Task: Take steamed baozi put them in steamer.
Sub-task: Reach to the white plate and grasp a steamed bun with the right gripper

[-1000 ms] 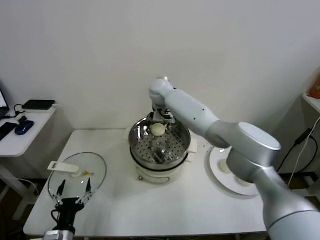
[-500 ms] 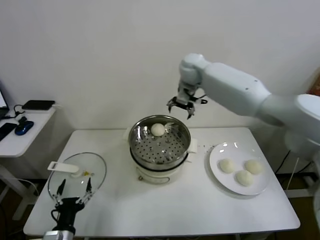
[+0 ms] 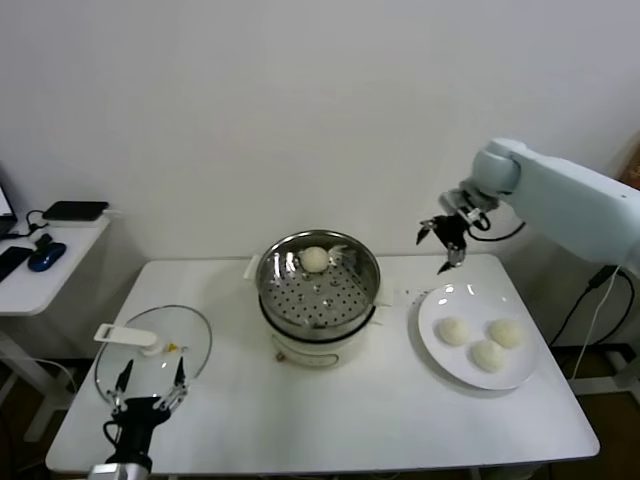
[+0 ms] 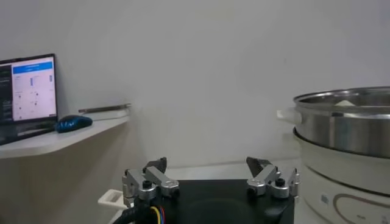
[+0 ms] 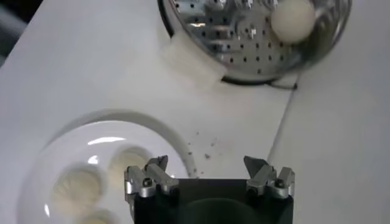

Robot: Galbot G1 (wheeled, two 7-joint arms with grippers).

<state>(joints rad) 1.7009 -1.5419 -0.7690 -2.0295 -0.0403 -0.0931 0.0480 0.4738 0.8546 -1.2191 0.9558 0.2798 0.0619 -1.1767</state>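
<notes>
One steamed baozi (image 3: 316, 259) lies at the back of the steel steamer (image 3: 275, 295) in the middle of the table. Three more baozi (image 3: 453, 331) (image 3: 505, 333) (image 3: 487, 355) sit on the white plate (image 3: 440, 371) to the right. My right gripper (image 3: 442, 238) hangs open and empty in the air above the plate's far left edge. Its wrist view shows the plate (image 5: 79, 122), three baozi (image 5: 76, 182) (image 5: 126, 159) on it and the steamer (image 5: 244, 64) with its baozi (image 5: 292, 19). My left gripper (image 3: 148, 383) is parked open at the table's front left, over the lid.
A glass lid (image 3: 190, 335) with a white handle (image 3: 125, 334) lies flat at the front left. A side desk (image 3: 40, 280) with a mouse and a black box stands left of the table. The wall runs close behind the steamer.
My right arm has lifted out of the steamer and swung right, from over the pot to above the plate's far edge. The baozi stays in the steamer. The left arm has not moved.
</notes>
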